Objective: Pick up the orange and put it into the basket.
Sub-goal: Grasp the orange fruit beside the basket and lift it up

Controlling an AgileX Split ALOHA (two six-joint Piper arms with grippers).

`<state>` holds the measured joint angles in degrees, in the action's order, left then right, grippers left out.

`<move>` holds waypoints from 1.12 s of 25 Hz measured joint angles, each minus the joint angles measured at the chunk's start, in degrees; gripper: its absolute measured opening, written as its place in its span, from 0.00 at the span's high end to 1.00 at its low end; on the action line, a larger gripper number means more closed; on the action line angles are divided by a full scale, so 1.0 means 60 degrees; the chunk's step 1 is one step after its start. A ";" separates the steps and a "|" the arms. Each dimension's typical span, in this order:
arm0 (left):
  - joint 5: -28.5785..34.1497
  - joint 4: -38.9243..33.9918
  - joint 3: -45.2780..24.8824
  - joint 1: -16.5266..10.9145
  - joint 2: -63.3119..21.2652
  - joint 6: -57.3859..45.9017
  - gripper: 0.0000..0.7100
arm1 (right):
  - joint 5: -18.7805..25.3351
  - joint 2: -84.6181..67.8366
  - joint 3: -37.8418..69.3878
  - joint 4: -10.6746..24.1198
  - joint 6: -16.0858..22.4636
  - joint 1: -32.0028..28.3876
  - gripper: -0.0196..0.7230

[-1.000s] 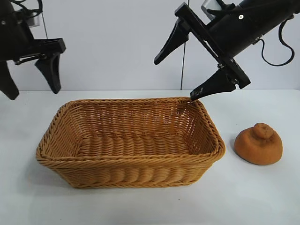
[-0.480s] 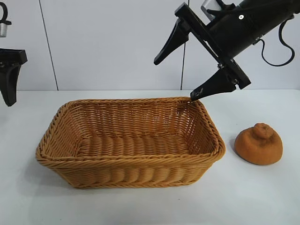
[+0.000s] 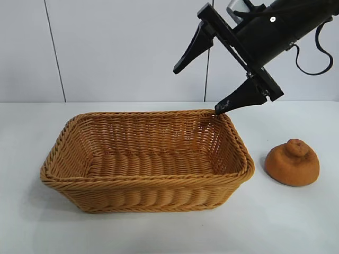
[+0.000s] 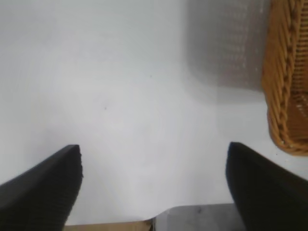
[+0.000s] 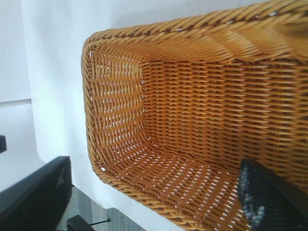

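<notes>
Approaching the orange (image 3: 292,162) is judged to be the step in hand, and nothing is gripped yet. The orange is seen resting on the white worktop (image 3: 296,222), just beside the right end of the wicker basket (image 3: 145,182) and apart from it. The right gripper (image 3: 209,76) is held above the basket's far right corner, tilted downward, with its jaws spread wide and empty; in the right wrist view mostly the basket interior is shown.

To do the step well, the right gripper should be carried clear of the rim, across to the orange, and lowered so that the dome is straddled low on its sides, below the knobby bump. The rough surface is judged to offer good friction.

Compared with the earlier exterior frames, the left gripper (image 4: 154,192) is no longer seen at the left edge; it is now shown only in its own wrist view, jaws open, above bare worktop beside the basket. The right gripper, the orange and the basket are unchanged.
</notes>
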<state>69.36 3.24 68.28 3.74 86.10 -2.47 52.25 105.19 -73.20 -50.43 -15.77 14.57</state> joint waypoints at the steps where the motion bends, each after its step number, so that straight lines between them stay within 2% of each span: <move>1: 0.0000 0.0000 -0.0335 0.0000 -0.0460 0.0008 0.18 | 0.0000 0.0000 0.0000 0.0000 0.0000 0.0000 0.11; 9: -0.0045 -0.0046 -0.2993 0.0000 -0.4044 0.0040 0.18 | 0.0050 0.0000 0.0000 0.0018 0.0000 0.0000 0.11; 19: -0.1323 -0.0048 -0.6260 0.0000 -0.8897 0.0040 0.18 | 0.0069 0.0000 0.0000 0.0018 0.0000 0.0000 0.11; 28: -0.1386 -0.0048 -0.6556 0.0000 -1.1724 0.0040 0.18 | 0.0114 0.0000 0.0000 0.0018 0.0000 0.0000 0.11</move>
<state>61.05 2.96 28.95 3.74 15.75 -2.22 52.94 105.19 -73.20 -50.33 -15.77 14.57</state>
